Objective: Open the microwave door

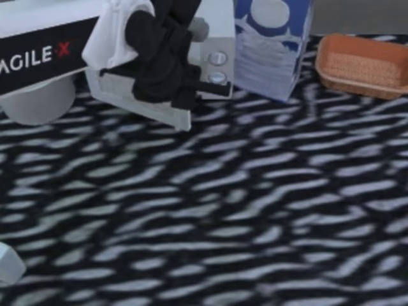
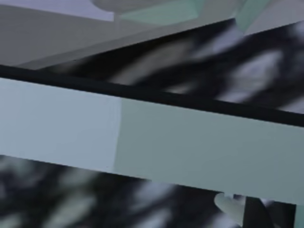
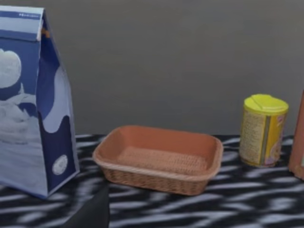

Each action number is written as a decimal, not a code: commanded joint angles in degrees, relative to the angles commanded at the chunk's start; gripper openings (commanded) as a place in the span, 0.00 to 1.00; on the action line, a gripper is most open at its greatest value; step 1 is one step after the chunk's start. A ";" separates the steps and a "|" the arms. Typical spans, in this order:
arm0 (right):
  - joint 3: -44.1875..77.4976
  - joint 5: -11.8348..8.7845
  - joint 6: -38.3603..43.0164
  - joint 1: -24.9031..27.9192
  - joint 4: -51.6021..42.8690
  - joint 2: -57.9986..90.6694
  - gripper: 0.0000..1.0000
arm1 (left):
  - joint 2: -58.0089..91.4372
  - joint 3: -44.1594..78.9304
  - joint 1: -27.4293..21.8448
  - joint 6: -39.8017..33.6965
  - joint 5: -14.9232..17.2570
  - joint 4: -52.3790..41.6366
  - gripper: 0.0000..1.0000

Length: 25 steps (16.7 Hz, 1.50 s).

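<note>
The white microwave [image 1: 220,29] stands at the table's back, left of centre, its two silver knobs [image 1: 217,67] facing forward. The microwave door [image 1: 143,105] is swung out at an angle from the front, its free end toward the table's middle. My left gripper [image 1: 191,95], black, reaches down behind that free end, between the door and the microwave. In the left wrist view the door [image 2: 190,147] fills the picture as a pale band very close to the camera. My right gripper [image 3: 95,211] is out of the top view and shows only as a dark shape in its own wrist view.
A blue-and-white carton [image 1: 271,44] stands just right of the microwave. A brown woven basket [image 1: 363,64] sits at the back right, and a yellow can [image 3: 262,130] farther right. A pale object [image 1: 7,264] lies at the front left edge.
</note>
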 joint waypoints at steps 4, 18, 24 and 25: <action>0.00 0.00 0.00 0.00 0.00 0.00 1.00 | -1.26 -0.78 0.28 1.11 0.60 0.93 0.00; 0.00 0.00 0.00 0.00 0.00 0.00 1.00 | -1.26 -0.78 0.28 1.11 0.60 0.93 0.00; 0.00 0.00 0.00 0.00 0.00 0.00 1.00 | -1.26 -0.78 0.28 1.11 0.60 0.93 0.00; 0.00 0.00 0.00 0.00 0.00 0.00 1.00 | -1.26 -0.78 0.28 1.11 0.60 0.93 0.00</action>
